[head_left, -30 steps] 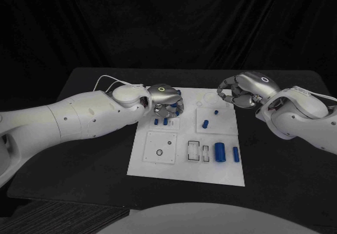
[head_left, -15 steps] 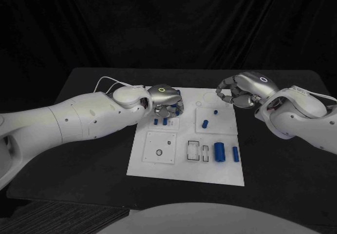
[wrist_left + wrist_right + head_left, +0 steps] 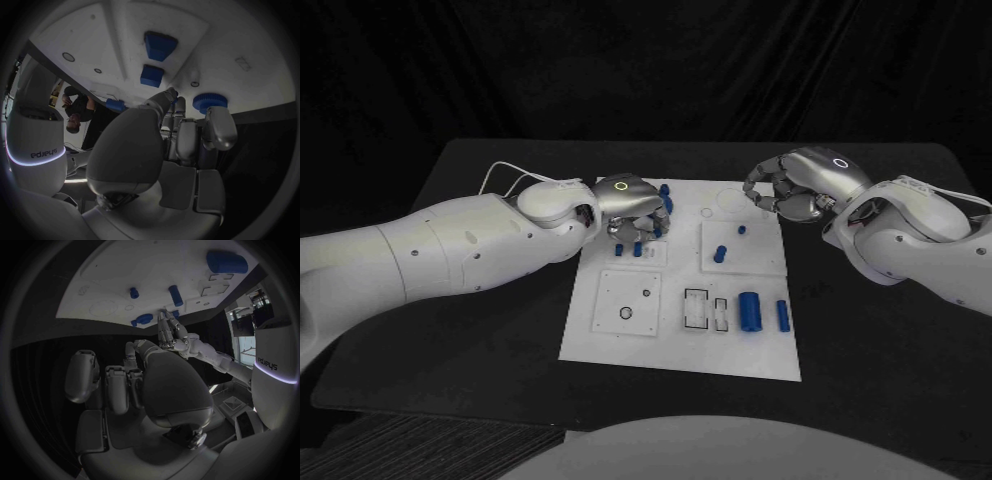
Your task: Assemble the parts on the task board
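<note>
Left hand: the left hand (image 3: 630, 205) hovers over the far left part of the task board (image 3: 678, 345), fingers pointing down toward the board; the left wrist view shows the fingers (image 3: 187, 137) close together and straight with a small blue part between their tips, and whether they touch the board I cannot tell.
Right hand: the right hand (image 3: 795, 186) is above the table (image 3: 877, 350) at the board's far right corner, fingers curled inward; the right wrist view shows the fingers (image 3: 119, 380) folded toward the palm with nothing in them.
Task board: a white plate lying flat in the middle of the black table, with several raised white panels on it.
Blue gear: a round toothed blue part (image 3: 209, 101) lies on the board just beside the left hand's fingertips.
Blue blocks: two small blue blocks (image 3: 630, 249) stand side by side in the panel just below the left hand.
Blue pegs: a short blue peg (image 3: 721, 253) and a smaller one (image 3: 741, 231) stand in the panel on the right.
Blue cylinders: a thick blue cylinder (image 3: 751, 310) and a thinner one (image 3: 782, 316) lie side by side near the board's right edge.
</note>
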